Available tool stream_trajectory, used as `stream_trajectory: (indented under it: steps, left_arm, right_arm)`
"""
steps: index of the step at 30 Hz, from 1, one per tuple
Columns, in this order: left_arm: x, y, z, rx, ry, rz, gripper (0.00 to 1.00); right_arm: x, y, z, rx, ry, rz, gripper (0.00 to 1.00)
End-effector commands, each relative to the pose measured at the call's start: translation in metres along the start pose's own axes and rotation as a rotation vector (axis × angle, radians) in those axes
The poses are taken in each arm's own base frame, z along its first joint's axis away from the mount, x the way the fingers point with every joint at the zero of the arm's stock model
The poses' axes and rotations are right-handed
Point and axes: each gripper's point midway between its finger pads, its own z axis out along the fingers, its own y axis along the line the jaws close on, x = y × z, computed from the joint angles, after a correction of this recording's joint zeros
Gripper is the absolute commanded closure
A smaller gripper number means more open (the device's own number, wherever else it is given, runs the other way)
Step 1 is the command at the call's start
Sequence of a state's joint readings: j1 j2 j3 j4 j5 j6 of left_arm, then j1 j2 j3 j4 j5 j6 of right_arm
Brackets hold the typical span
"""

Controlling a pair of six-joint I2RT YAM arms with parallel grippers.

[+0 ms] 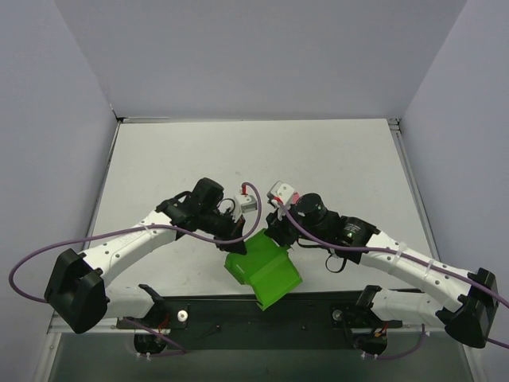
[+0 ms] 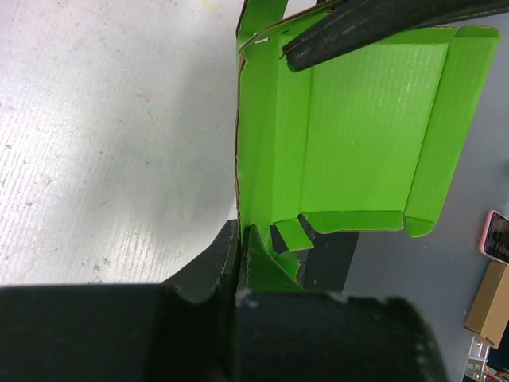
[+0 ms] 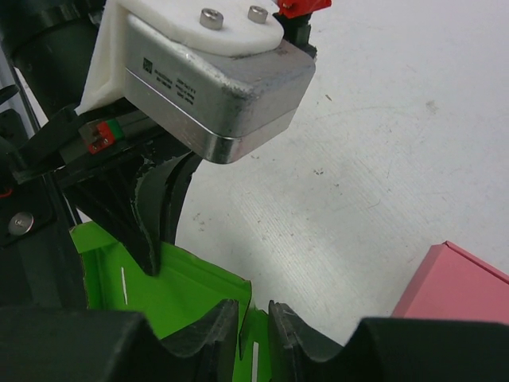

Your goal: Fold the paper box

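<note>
Left gripper (image 2: pixel 242 235) is clamped on the paper box (image 2: pixel 358 135) wall; right gripper (image 3: pixel 254 314) is seen slightly parted astride its edge.

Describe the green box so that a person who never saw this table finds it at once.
Look above the table, between the left arm and the right arm. The paper box is there, open, with side flaps. Its bright green colour separates it from the pink box nearby.
</note>
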State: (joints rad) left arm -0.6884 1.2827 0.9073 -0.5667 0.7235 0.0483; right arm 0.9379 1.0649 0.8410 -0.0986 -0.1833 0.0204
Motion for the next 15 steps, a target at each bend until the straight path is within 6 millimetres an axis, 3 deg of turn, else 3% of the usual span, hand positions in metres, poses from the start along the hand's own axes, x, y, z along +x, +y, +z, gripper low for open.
stream_trajectory:
  steps: [1,7,14,15]
  left_arm:
    - [-0.01,-0.013,-0.006,0.041,-0.048,0.067,1.0]
    - [-0.009,-0.016,-0.006,0.054,-0.05,0.07,1.0]
    - [-0.016,-0.008,-0.01,0.002,-0.065,0.066,1.0]
    - [-0.019,-0.003,-0.012,-0.029,-0.071,0.062,0.85]
  right_arm:
    - [-0.002,-0.004,0.004,0.03,-0.016,-0.018,0.78]
    - [0.005,-0.008,0.006,0.052,-0.004,-0.019,0.79]
    - [0.007,-0.011,0.012,0.091,-0.008,-0.019,1.0]
    - [0.008,-0.02,0.012,0.148,-0.01,0.001,1.0]
